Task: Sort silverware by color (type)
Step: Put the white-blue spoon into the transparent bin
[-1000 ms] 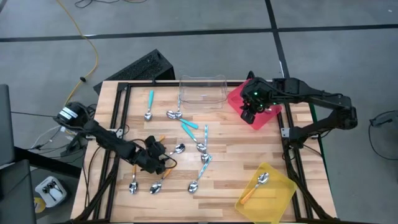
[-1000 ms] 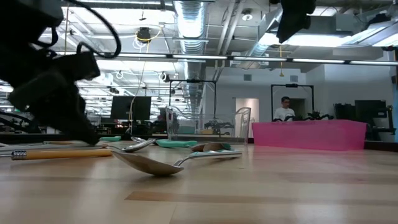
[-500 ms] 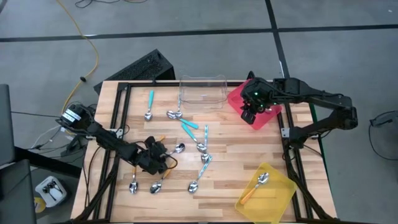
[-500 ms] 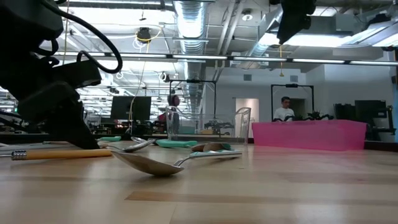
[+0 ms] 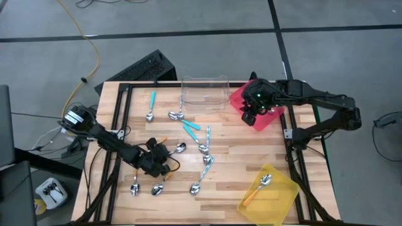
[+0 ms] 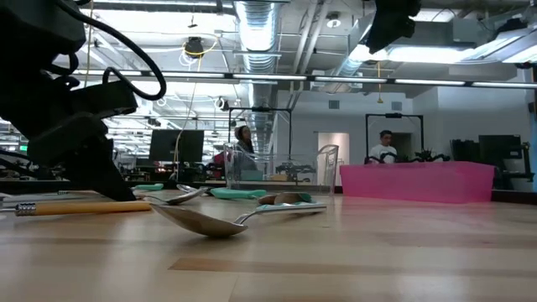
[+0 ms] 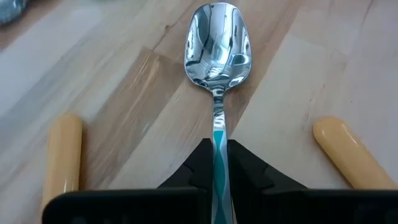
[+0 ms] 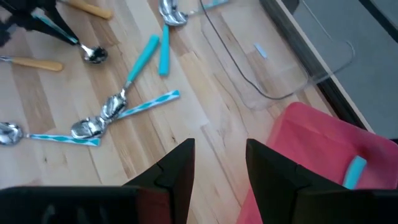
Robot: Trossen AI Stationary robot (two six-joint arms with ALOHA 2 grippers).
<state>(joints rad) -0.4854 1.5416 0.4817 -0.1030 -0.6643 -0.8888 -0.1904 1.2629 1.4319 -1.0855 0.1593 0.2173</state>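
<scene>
My left gripper (image 5: 167, 156) sits low over the table's near left part, shut on a spoon with a teal patterned handle (image 7: 218, 149) and a shiny bowl (image 7: 217, 43). An orange handle lies on each side of it (image 7: 62, 162) (image 7: 348, 152). More teal spoons (image 5: 205, 141) lie scattered mid-table, and two orange ones (image 5: 158, 187) lie near the front edge. My right gripper (image 8: 221, 165) hangs open, high above the red tray (image 5: 267, 116), touching nothing. My left gripper pinches the spoon's thin teal handle (image 7: 218, 155) between its two fingers, partway along it behind the neck. The fingers slant down from the table's left side and lie along the handle. The bowl (image 5: 181, 149) points away from the gripper, low over the wood.
A clear tray (image 5: 204, 93) stands at the far middle. The red tray holds a teal-handled piece (image 8: 356, 171). A yellow tray (image 5: 271, 199) at the near right holds an orange spoon (image 5: 257, 188). People show in the room beyond the table (image 6: 385, 147).
My left gripper has shut on the teal-handled spoon's handle while staying in place, tipping down a little. The spoon lies where it did.
</scene>
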